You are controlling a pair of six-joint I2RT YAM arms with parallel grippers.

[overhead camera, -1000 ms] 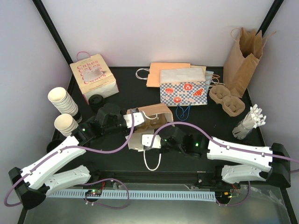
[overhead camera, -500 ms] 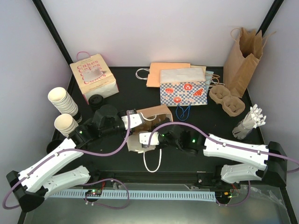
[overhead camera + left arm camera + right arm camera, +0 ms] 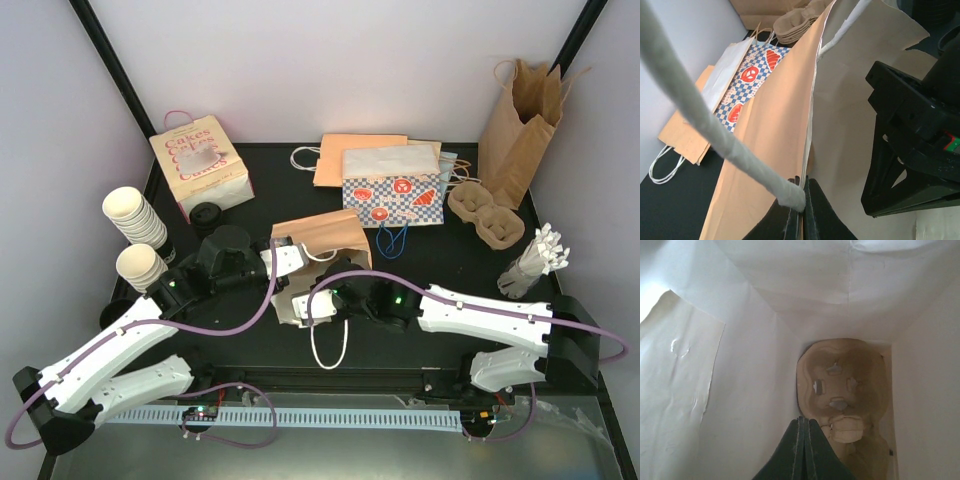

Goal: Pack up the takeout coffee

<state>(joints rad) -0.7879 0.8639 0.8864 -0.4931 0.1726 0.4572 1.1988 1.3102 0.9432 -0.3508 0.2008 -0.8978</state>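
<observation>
Left wrist: bag (image 3: 767, 145) rim inside tool (image 3: 801, 187)

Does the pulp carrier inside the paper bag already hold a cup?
No, the right wrist view shows the pulp carrier at the bottom of the paper bag with its wells empty.

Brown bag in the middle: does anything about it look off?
Yes. The brown bag lies tipped on its side, mouth toward the arms, not upright. The left gripper pinches its rim; a pulp carrier sits deep inside.
</observation>
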